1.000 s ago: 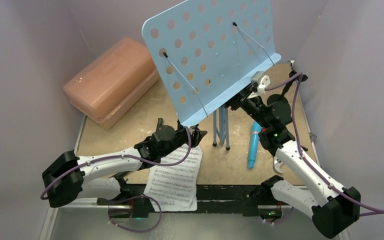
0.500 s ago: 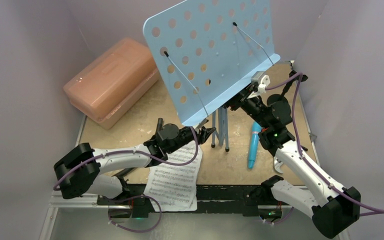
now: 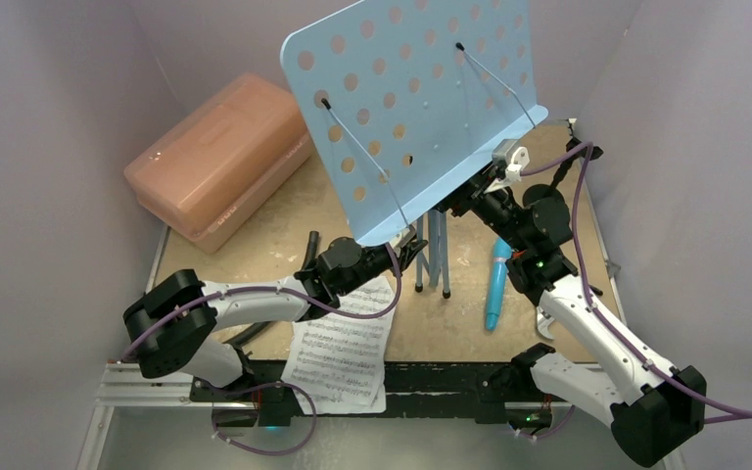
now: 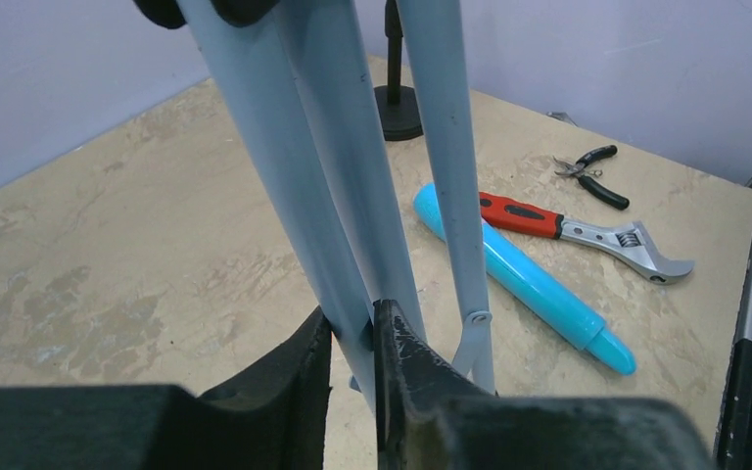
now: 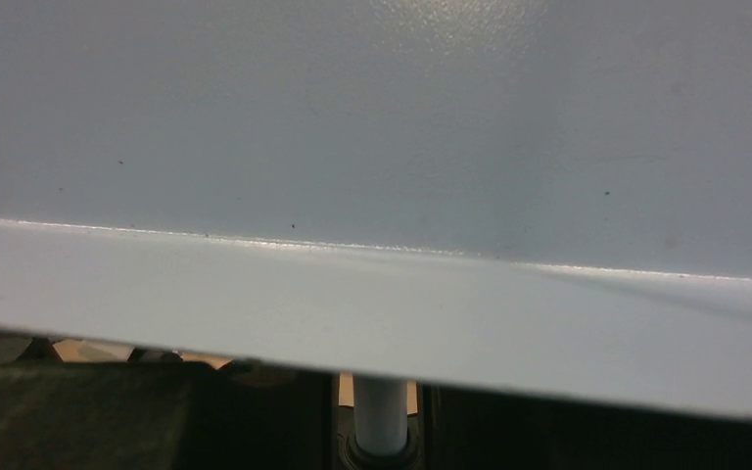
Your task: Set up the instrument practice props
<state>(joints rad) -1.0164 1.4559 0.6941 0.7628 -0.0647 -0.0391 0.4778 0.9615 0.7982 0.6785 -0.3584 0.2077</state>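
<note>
The light-blue perforated music stand (image 3: 411, 108) stands at the table's middle on its thin tripod (image 3: 438, 250). My left gripper (image 3: 413, 253) is shut on one tripod leg (image 4: 294, 166); in the left wrist view the gripper (image 4: 352, 323) pinches it low down. My right gripper (image 3: 455, 204) is under the stand's desk, its dark fingers on either side of the pole (image 5: 380, 416). White sheet music (image 3: 343, 357) lies at the front edge, under my left arm. The turquoise tube (image 3: 496, 284) lies flat right of the tripod and also shows in the left wrist view (image 4: 519, 274). The black mic stand's base (image 4: 397, 98) stands farther back.
A salmon-pink case (image 3: 220, 162) sits at the back left. A curved black hose (image 3: 308, 250) lies by my left arm. A red-handled wrench (image 4: 568, 230) and small pliers (image 4: 592, 176) lie right of the tube. Walls enclose three sides.
My left arm has reached right, from under the desk's lower corner to the tripod, and now holds a leg. The stand's desk shifted slightly. The right arm has not moved.
</note>
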